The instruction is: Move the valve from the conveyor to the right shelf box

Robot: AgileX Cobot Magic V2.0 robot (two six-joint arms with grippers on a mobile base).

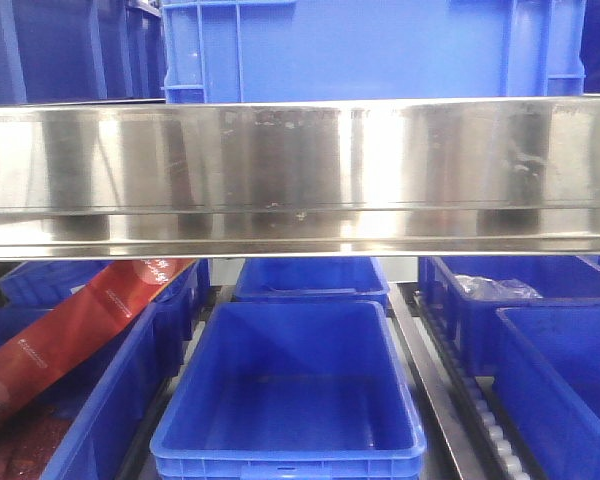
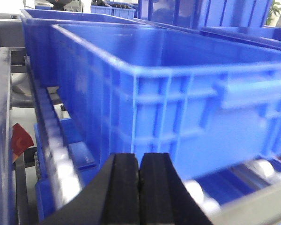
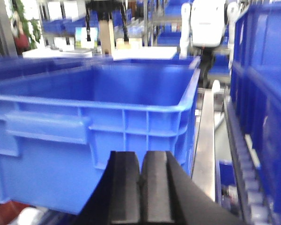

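**No valve in sight, both arms facing a blue box**

Neither the valve nor the conveyor appears in any view, so which way the valve lies from the fingers, how its long axis runs, and which arm is nearer cannot be told. The left gripper (image 2: 139, 187) has its fingers pressed together with nothing between them; the right gripper (image 3: 140, 187) is the same. Each faces the outside of a large blue box (image 1: 290, 385).

A warehouse or factory storeroom. Blue plastic crates (image 1: 288, 390) sit in rows on roller racks (image 1: 475, 395) beneath a steel shelf (image 1: 300, 175).
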